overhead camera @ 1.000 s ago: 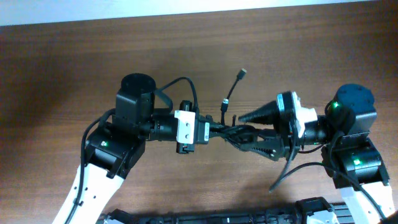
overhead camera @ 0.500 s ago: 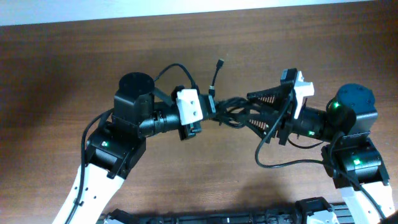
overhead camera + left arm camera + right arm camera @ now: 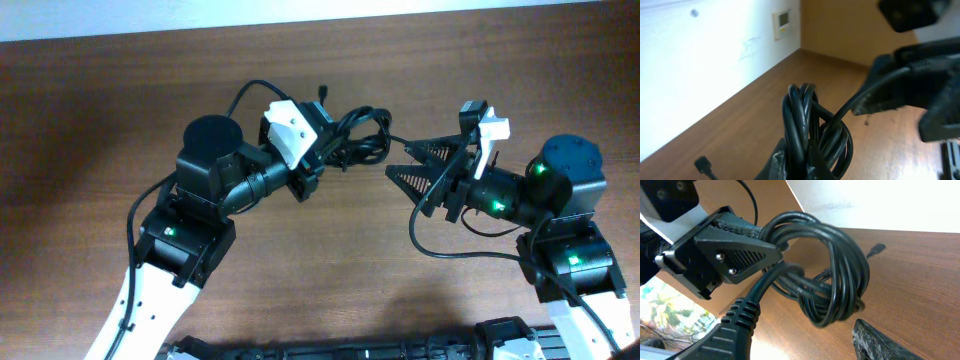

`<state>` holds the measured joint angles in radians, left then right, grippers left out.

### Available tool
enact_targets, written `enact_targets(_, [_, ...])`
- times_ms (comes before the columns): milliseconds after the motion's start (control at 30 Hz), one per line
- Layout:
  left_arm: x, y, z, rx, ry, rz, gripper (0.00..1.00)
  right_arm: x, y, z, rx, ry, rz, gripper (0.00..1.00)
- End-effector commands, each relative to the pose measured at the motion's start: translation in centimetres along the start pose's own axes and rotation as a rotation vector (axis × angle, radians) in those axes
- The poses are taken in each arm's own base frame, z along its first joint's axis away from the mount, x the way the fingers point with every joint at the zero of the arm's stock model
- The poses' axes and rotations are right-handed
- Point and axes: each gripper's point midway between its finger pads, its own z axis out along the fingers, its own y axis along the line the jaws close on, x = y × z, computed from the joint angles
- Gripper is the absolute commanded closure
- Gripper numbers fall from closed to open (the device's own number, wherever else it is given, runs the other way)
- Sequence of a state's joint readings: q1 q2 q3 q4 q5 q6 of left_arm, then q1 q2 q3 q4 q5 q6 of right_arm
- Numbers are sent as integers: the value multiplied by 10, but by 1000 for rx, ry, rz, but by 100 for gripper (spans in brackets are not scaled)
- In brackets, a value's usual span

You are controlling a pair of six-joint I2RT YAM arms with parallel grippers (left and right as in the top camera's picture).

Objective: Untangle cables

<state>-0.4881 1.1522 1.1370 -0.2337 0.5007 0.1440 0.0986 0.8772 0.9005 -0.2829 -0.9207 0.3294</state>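
Wooden table (image 3: pixel 100 120) fills the overhead view, both arms reaching in from the near edge. L arm (image 3: pixel 205 170) angles toward the middle-far part of the surface. R arm (image 3: pixel 565 185) comes in from the right side, pointing left.

L gripper (image 3: pixel 325 150) is clamped tight on the cables (image 3: pixel 362 135). In the left wrist view the strands run down between its fingers (image 3: pixel 777 160) w/ no gap showing.

R gripper (image 3: pixel 398 160) has its jaws spread wide and one plug end of the cable between them. Its tips sit just beside the bundle's free end, approx level w/ it.

The cables are one black coil of several loops, near the table's centre, a bit toward the far edge. Long axis runs roughly left-right. The base is in the L gripper and the looped end points at the R gripper, tilted slightly to the far edge. The coil looks lifted off the surface.

One loose tail w/ a small plug (image 3: pixel 702 164) sticks out toward the far edge. Can't tell if it touches the wood.
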Motion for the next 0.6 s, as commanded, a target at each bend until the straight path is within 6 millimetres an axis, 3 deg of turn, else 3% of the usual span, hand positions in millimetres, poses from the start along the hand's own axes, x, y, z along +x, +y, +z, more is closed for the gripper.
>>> enact_targets(0, [-10,22,-3,-119,-24,-63,100,-5,-3,-1,30,-17,17,30])
enact_targets(200, [-16,32,-5,-175,-54,-119,100,-3,-45,-8,265,-71,237,31])
enact_targets(300, [-15,34,-5,-187,-54,-124,100,-2,-46,-8,266,-69,238,29])
enact_targets(367, [-15,34,-5,-186,-54,-124,100,0,-40,-6,233,-48,196,17])
enact_targets(567, [-17,34,-6,-187,-61,-124,100,1,-35,-5,203,-29,125,13])
